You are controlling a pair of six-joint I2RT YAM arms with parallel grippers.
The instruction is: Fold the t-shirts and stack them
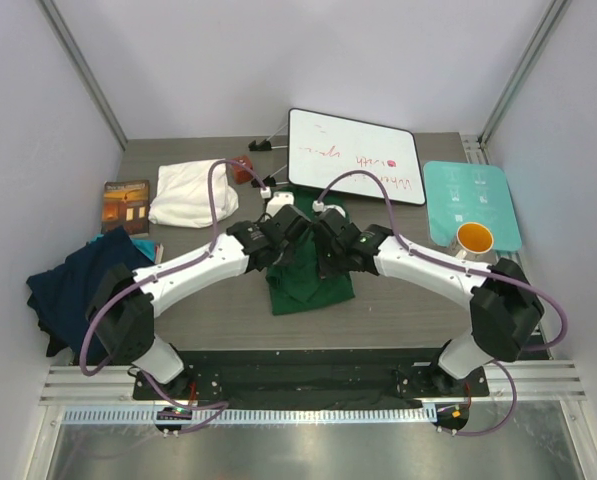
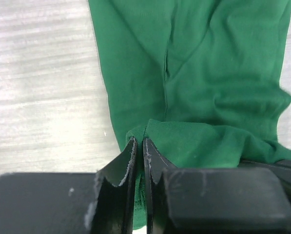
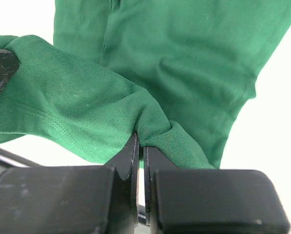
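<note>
Nearest the lens, the two arm bases are bolted to the mounting rail (image 1: 308,382) at the desk's (image 1: 408,300) front edge, and both arms reach inward to meet over the middle.

At the far left the navy t-shirt (image 1: 73,285) lies crumpled, partly hanging off the desk edge; it looks unfolded and probably waits its turn. Behind it sits a small brown book (image 1: 125,205), and just beside that the white t-shirt (image 1: 191,193) rests as a compact bundle, seemingly folded already and parked as the start of a stack.

The left end effector (image 2: 139,141) has its fingers pressed almost together, pinching a bunched edge of the green t-shirt (image 1: 313,280). That shirt lies on the middle of the desk as a narrow strip, so the sides appear to be folded in. The right end effector (image 3: 140,145) is likewise clamped on a fold of the same green cloth, lifted clear of the layer beneath. The two grips sit close together over the shirt's middle, which suits folding the cloth over to halve its length.

Further right, a whiteboard (image 1: 353,155) lies at the back, then a teal board (image 1: 473,195), with a mug (image 1: 474,240) standing at its near edge, well apart from the cloth.
</note>
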